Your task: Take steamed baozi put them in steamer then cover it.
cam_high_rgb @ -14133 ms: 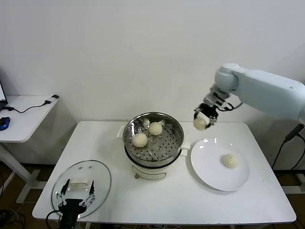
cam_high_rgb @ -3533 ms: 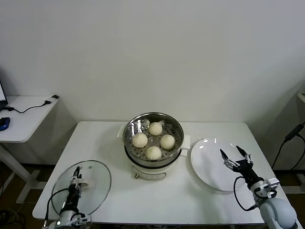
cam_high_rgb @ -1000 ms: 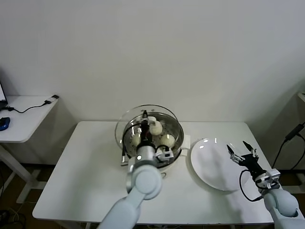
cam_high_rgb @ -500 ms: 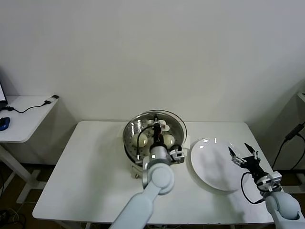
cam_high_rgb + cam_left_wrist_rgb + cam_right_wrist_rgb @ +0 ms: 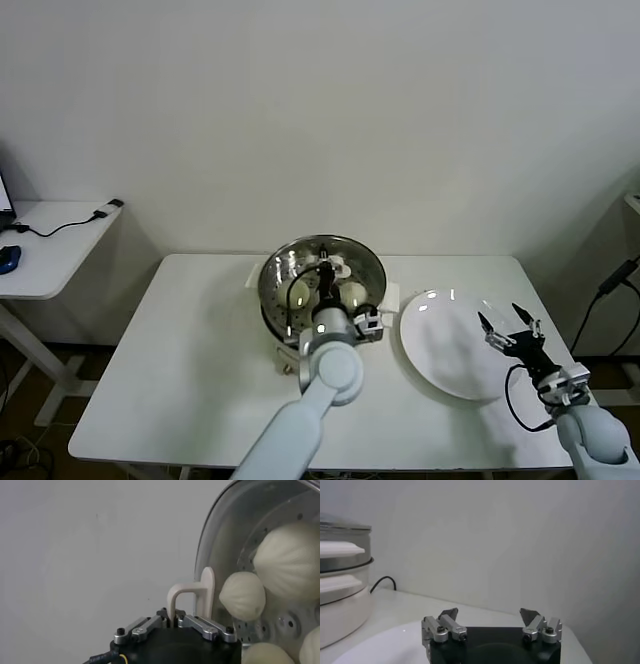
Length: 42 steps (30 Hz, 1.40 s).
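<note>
I saw even, bright, diffuse room light with no hard shadows. A soft shadow sat under the steamer (image 5: 322, 290) just beyond the left gripper (image 5: 328, 268). Small glare spots showed on the plate (image 5: 450, 345) beside the right gripper (image 5: 510, 325). The baozi (image 5: 287, 560) looked slightly soft close to the left wrist lens.

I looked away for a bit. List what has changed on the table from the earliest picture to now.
The last two steamed baozi went from the right claw and the plate into the steamer, which now holds four. The left claw shut on the cover by its handle and carried it from the table's near left corner over the steamer. The right claw let go and dropped, open, over the bare plate. Steamer and plate stayed put.
</note>
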Each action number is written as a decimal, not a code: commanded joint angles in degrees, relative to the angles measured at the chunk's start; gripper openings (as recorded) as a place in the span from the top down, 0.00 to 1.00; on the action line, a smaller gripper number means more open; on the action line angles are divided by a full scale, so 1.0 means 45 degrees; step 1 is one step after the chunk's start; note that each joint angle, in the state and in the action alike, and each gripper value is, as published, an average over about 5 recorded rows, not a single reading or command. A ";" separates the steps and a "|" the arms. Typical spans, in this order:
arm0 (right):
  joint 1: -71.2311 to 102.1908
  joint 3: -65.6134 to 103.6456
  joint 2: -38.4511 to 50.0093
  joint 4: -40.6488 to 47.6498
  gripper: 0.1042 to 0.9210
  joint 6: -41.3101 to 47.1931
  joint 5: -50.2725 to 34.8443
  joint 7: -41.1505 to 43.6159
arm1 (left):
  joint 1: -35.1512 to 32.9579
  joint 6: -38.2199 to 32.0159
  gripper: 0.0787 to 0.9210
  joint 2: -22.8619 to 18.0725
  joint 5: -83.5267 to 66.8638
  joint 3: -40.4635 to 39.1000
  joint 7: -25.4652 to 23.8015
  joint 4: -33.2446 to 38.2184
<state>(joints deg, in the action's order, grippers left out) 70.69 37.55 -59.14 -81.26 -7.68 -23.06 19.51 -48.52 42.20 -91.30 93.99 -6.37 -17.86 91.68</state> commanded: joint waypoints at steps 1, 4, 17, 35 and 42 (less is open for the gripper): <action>0.0000 0.0026 -0.0051 0.0054 0.12 -0.0035 0.0101 0.0050 | 0.0011 0.0622 0.92 -0.0076 -0.0137 0.0131 0.0210 -0.0245; 0.0003 0.0034 -0.0068 0.0090 0.12 -0.0066 0.0145 0.0085 | -0.0033 0.0622 0.92 -0.0073 -0.0179 0.0156 0.0267 -0.0275; 0.0003 0.0063 -0.0145 0.0157 0.12 -0.0115 0.0276 0.0166 | -0.0221 0.0618 0.92 -0.0026 -0.0385 0.0178 0.0205 -0.0183; -0.0111 0.0062 -0.0133 0.0281 0.12 -0.0073 0.0438 0.0194 | -0.0467 0.0495 0.55 0.0969 -0.0362 -0.0354 -0.0676 0.1852; -0.0103 0.0116 -0.0108 0.0282 0.12 0.0001 0.0489 0.0175 | -0.1067 0.0622 0.31 0.1646 -0.0667 -0.0505 -0.0660 0.3180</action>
<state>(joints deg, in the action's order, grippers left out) 70.17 37.93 -59.69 -79.94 -7.84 -21.02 20.39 -51.16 42.20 -87.17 91.95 -7.78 -20.28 98.51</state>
